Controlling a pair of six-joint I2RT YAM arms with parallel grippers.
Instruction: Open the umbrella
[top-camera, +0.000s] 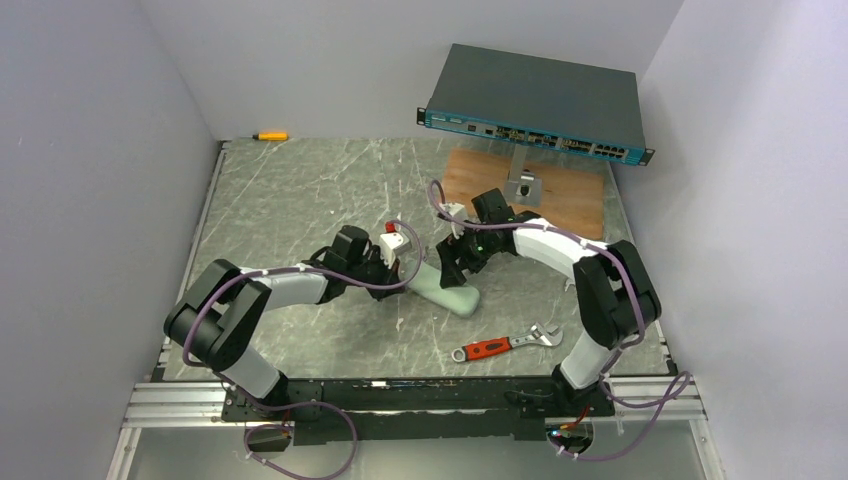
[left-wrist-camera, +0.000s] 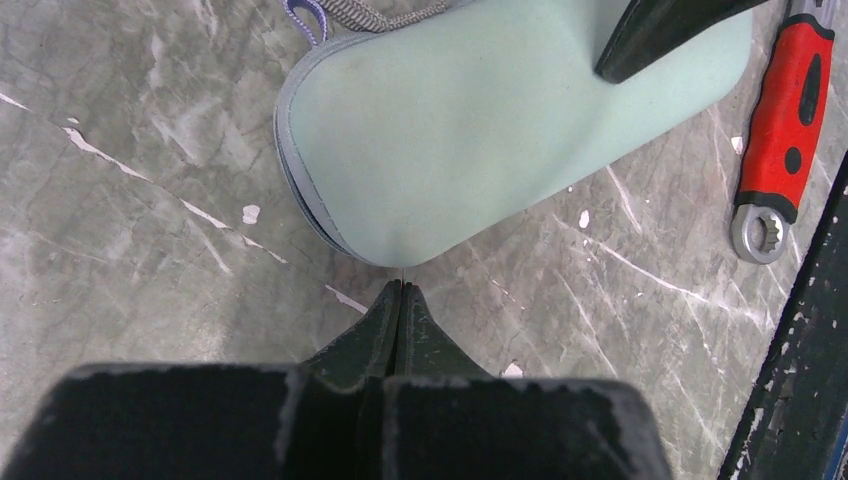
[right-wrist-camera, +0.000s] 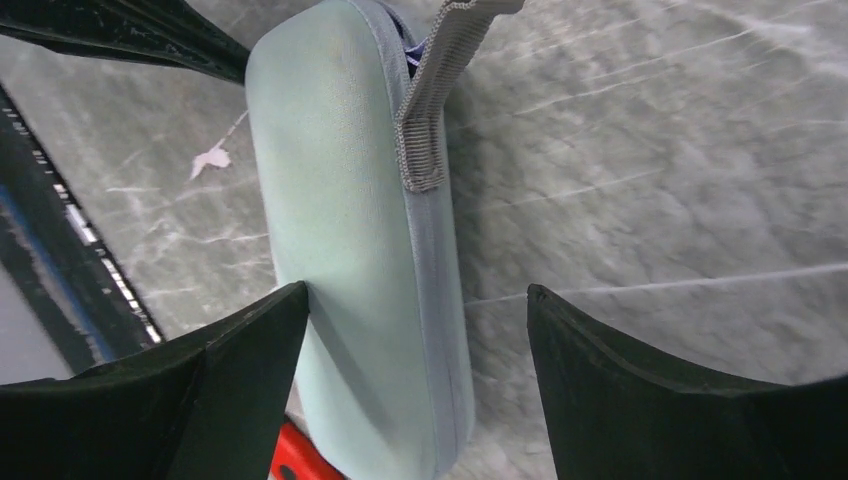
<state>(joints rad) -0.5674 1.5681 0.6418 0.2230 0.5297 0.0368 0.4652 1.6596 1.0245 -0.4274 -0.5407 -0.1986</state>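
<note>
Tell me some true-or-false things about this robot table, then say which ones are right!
1. The left gripper is shut. True.
2. The right gripper is squeezed shut. False: its jaws stand wide apart above the pale case.
3. The wrench has a red handle. True.
4. The wrench lies on top of the case. False: it lies on the table, beside the case.
5. A grey strap hangs from one end of the case. True.
</note>
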